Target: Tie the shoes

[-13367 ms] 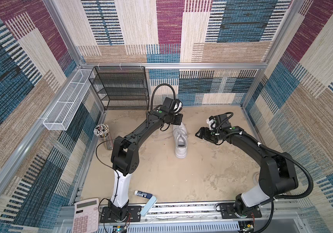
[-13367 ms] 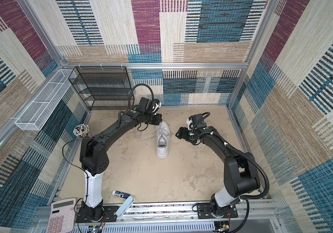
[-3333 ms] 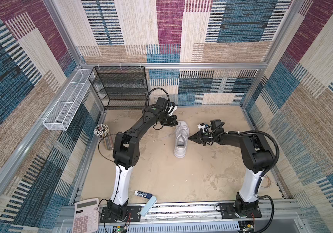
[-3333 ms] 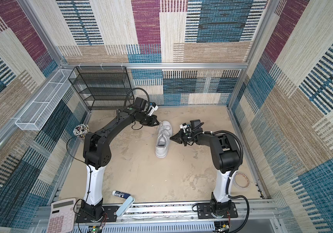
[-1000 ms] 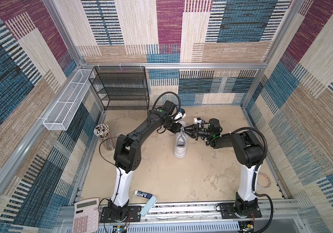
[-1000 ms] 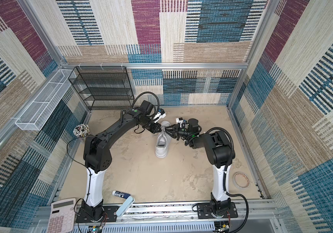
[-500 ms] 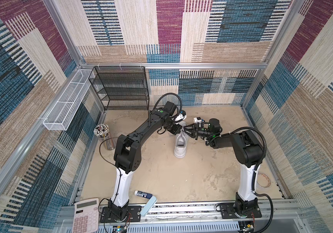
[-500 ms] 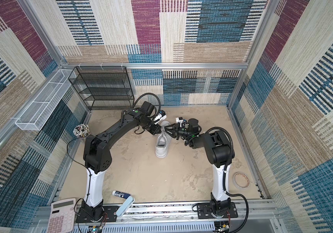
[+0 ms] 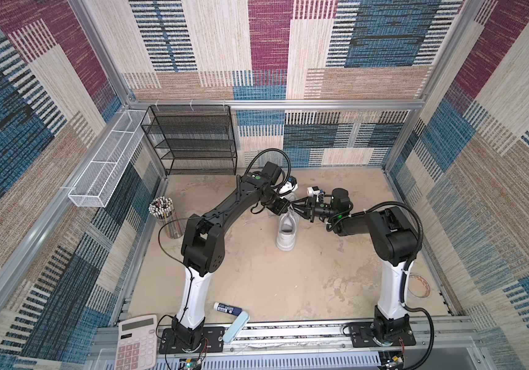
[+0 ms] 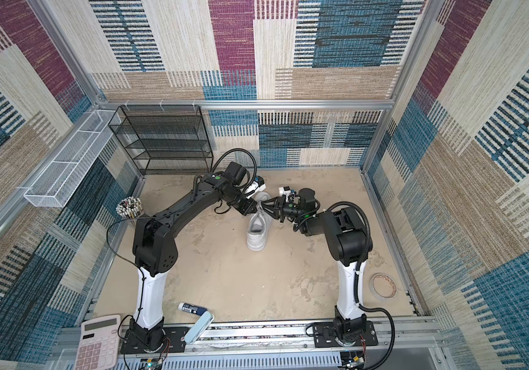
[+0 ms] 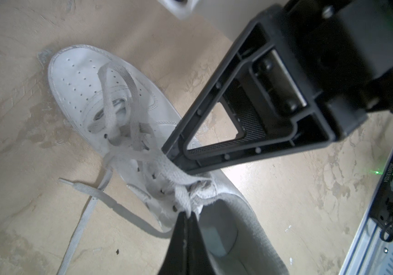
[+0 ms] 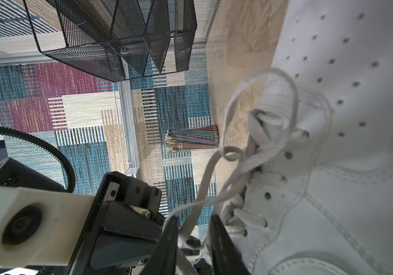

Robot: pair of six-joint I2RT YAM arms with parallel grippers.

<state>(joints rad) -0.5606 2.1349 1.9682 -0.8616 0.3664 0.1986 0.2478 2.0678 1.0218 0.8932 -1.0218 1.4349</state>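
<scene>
Left gripper (image 11: 187,214) clamps 1 lace (image 11: 183,195) of the sneaker (image 9: 285,235), which lies just below both grippers at centre frame; right gripper (image 12: 190,228) gapes around another strand (image 12: 205,181).

Open floor (image 9: 288,282) before sneaker (image 9: 286,234); pencil cup (image 9: 163,214) well left.

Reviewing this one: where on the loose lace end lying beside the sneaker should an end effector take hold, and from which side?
Probably the flat stretch just behind the tip of the loose lace end, from above, pinching across its width: there it rests on the table, clear of the sneaker.
</scene>
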